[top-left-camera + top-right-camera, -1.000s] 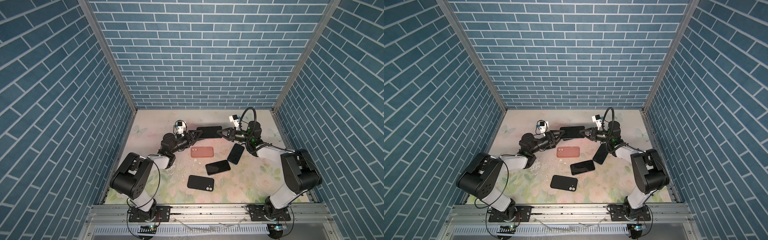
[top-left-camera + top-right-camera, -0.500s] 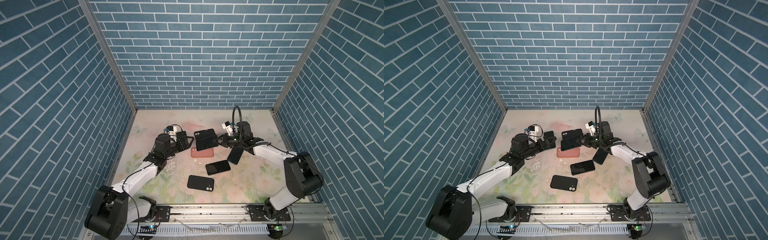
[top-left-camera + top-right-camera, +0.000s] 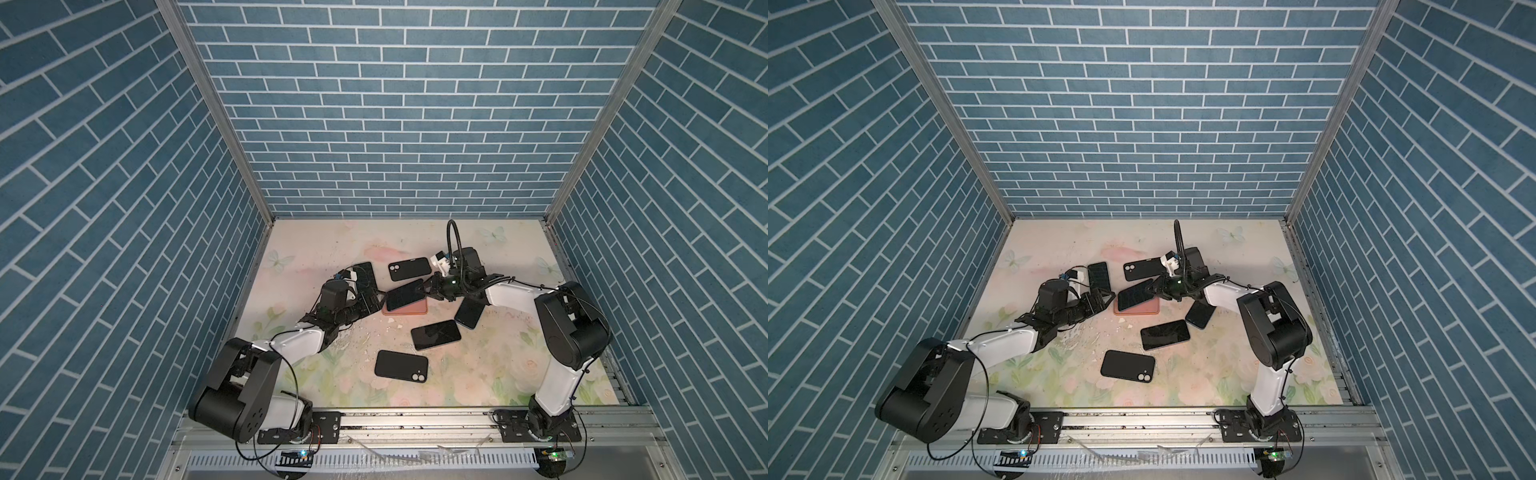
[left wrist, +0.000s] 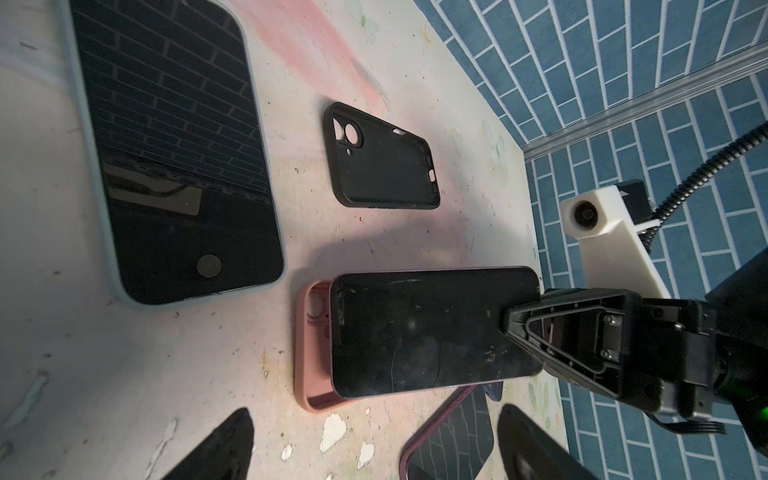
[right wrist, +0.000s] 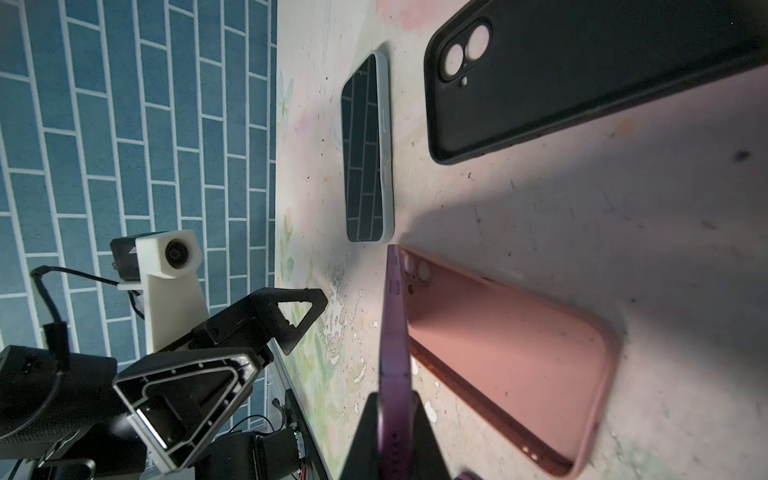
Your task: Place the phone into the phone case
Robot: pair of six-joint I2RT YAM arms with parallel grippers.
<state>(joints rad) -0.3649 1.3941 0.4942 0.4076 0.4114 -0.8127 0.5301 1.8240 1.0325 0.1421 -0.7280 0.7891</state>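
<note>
Misalignment looms: right hand pinches one end of the tilted phone over the pink case, left hand gaping beside it, so corners may miss.

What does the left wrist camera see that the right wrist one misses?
Left wrist only: the dark screen of the phone and the white camera on the right arm. Right wrist only: the phone's purple side with buttons and the white camera on the left arm. Both: the right tool shut on the phone, the open left tool, the pink case, a black empty case, a pale-cased phone.
</note>
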